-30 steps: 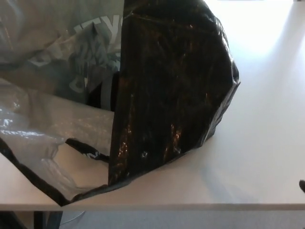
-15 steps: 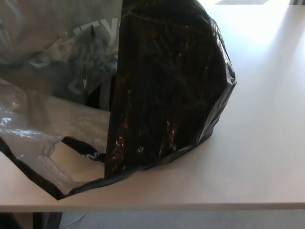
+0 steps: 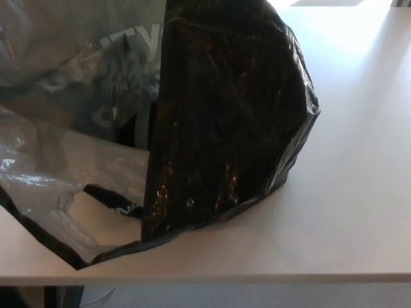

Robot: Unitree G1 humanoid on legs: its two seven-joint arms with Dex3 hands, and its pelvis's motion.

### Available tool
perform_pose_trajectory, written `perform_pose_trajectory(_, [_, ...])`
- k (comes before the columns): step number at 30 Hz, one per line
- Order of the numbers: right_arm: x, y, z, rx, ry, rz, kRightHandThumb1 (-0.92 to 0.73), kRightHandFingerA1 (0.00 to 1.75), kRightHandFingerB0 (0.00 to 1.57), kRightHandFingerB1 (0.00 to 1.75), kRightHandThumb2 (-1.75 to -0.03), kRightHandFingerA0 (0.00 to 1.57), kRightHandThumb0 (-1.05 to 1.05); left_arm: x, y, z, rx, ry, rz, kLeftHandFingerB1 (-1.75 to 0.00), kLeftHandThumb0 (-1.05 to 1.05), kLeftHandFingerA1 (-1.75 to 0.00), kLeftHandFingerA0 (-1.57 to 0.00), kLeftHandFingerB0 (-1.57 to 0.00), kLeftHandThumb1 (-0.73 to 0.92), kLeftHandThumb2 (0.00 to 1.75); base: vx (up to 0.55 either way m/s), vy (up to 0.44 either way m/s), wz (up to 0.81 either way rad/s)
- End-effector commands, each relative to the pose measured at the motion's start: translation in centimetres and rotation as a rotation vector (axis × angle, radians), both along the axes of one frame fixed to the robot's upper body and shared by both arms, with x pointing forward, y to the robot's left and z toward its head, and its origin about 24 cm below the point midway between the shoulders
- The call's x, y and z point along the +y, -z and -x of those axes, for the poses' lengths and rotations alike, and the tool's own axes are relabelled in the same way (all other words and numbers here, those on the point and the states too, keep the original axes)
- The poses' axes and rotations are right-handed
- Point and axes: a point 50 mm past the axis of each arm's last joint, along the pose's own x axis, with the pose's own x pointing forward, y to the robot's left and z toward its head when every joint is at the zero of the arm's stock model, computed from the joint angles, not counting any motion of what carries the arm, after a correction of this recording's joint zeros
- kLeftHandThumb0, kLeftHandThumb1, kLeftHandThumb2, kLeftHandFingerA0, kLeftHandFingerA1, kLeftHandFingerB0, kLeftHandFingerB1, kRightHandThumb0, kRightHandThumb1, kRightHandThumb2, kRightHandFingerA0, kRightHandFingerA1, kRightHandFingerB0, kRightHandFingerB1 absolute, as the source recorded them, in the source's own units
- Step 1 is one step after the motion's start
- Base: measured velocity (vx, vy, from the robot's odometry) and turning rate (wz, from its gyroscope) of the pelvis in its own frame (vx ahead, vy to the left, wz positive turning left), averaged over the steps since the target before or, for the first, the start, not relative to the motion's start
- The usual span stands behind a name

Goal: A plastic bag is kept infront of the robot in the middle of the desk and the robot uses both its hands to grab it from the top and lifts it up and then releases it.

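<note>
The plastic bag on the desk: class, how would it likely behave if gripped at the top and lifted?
The plastic bag would probably be floppy: its film is creased and slumped on the desk. It looks glossy, so likely slippery. The thin, partly see-through grey side suggests it is light, though any contents are hidden.

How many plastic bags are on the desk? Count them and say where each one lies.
1. The plastic bag fills the left and middle of the white desk, black side facing right, greyish printed side and handle cutout at the left. Anything behind it would be hidden. Neither robot hand shows.
</note>
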Motion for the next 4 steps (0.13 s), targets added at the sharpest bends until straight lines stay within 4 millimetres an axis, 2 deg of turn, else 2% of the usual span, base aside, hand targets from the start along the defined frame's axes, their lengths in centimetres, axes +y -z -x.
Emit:
perform_pose_trajectory(1, [-0.19, -0.57, -0.02, -0.061, -0.050, 0.042, -0.88, 0.35, 0.04, 0.12, -0.70, 0.11, -0.72, 0.91, -0.74, 0.08, -0.139, 0.002, -0.064, -0.47, -0.34, -0.48, 0.00, 0.00, 0.56, 1.12, 0.00, 0.000, 0.00])
perform_pose_trajectory(4, [-0.19, -0.59, -0.07, -0.071, -0.052, 0.035, -0.89, 0.35, 0.05, 0.13, -0.70, 0.11, -0.71, 0.99, -0.70, 0.19, -0.138, -0.005, -0.060, -0.47, -0.35, -0.48, 0.00, 0.00, 0.55, 1.11, 0.00, 0.000, 0.00])
